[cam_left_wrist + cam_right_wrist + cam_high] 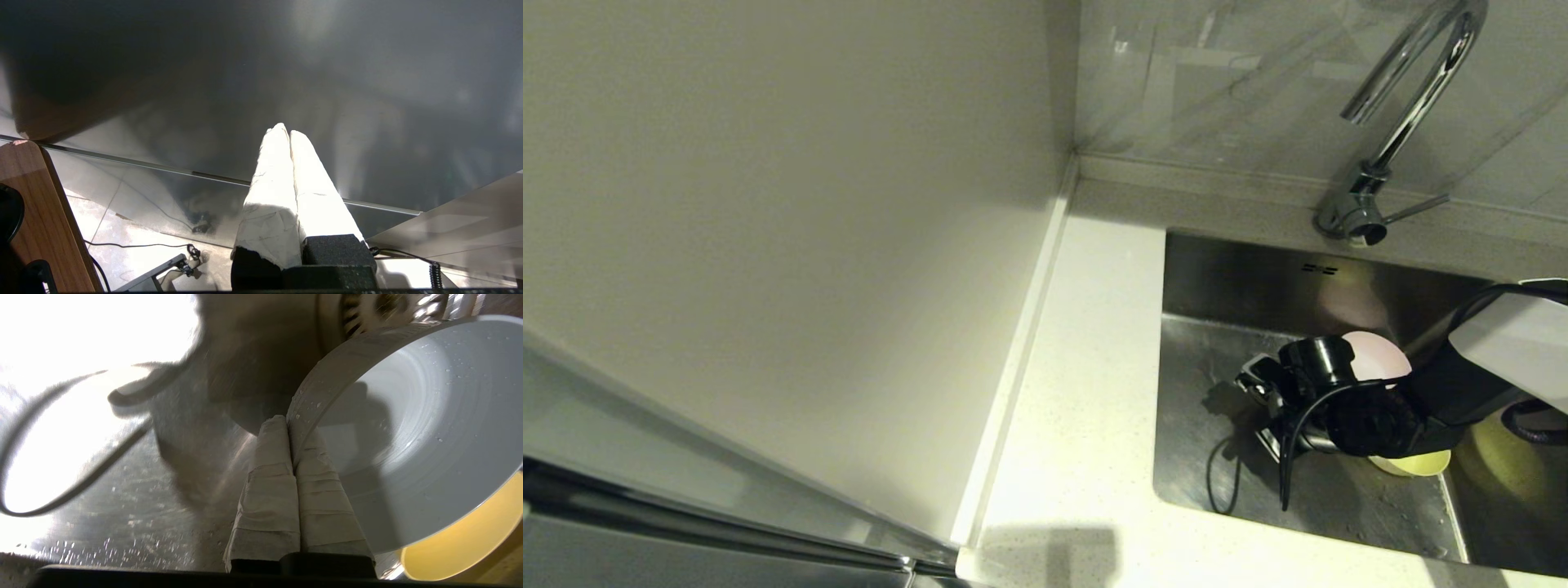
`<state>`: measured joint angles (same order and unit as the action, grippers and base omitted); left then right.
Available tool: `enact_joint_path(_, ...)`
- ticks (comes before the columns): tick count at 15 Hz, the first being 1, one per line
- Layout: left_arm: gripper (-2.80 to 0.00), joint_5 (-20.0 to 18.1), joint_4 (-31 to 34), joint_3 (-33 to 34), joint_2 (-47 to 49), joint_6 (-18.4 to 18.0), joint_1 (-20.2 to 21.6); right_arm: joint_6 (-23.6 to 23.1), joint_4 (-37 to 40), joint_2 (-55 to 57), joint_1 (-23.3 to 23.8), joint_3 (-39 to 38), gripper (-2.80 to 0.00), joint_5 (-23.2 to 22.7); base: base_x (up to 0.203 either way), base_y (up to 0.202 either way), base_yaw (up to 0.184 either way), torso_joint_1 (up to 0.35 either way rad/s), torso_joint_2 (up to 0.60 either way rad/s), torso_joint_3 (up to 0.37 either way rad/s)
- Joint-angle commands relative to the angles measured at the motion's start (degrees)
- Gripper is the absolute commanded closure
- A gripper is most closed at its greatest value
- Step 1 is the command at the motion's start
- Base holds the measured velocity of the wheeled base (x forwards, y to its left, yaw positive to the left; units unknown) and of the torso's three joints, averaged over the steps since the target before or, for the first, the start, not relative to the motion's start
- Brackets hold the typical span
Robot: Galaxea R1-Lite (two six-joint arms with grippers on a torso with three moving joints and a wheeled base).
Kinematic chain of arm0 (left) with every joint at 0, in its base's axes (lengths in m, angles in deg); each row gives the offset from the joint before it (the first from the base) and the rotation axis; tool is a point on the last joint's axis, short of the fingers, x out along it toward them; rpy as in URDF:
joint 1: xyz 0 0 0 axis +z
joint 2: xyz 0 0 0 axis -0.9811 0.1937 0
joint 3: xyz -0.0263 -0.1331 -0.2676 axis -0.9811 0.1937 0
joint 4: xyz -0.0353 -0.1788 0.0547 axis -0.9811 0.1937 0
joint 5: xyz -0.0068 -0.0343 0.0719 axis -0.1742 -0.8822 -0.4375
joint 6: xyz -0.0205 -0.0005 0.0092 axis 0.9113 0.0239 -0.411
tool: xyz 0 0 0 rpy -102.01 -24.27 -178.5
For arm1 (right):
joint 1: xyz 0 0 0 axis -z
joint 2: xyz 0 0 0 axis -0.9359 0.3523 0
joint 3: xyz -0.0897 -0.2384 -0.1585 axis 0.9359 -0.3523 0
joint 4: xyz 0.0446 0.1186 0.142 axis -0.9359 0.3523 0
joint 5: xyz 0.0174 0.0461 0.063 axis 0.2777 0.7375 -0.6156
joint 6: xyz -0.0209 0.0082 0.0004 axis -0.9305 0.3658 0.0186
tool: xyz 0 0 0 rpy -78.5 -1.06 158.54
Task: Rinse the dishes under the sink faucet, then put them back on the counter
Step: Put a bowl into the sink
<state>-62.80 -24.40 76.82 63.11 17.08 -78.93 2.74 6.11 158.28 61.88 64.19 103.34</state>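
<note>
The right claw [291, 428] sits low in the sink [1225, 278], at the centre right of the head view, clenched on the rim of the pale blue-white bowl [408, 428]. The edge grip tilts the bowl, likely so water drains off. The yellow-green bowl [1413, 464] lies beneath it; the pink bowl [1376, 355] sits behind the wrist. The faucet [1409, 106] stands upper right, with no stream visible. The left claw [289, 132] is parked off-scene, clenched on nothing. The white speckled bench [1078, 392] meets a cream wall.
</note>
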Motion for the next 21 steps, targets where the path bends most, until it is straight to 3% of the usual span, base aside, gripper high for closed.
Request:
enact_joint_path(1,0.0,0.0,-0.02,0.18,0.0,0.02,0.01,-0.15,-0.01,0.78,0.01,0.03,0.0,0.08,0.0,0.0,0.0,0.0,0.0,0.0)
enact_joint_path(17,0.0,0.0,-0.02,0.18,0.0,0.02,0.01,-0.59,-0.35,3.3,0.37,1.35,0.0,0.16,0.0,0.0,0.0,0.0,0.0,0.0)
enact_joint_path(18,0.0,0.0,-0.02,0.18,0.0,0.02,0.01,-0.59,-0.36,3.35,0.37,1.35,-2.8,0.25,0.0,0.0,0.0,0.0,0.0,0.0)
enact_joint_path(21,0.0,0.0,-0.02,0.17,0.0,0.02,0.01,-0.48,-0.36,3.27,0.45,2.2,-2.8,0.25,0.0,0.0,0.0,0.0,0.0,0.0)
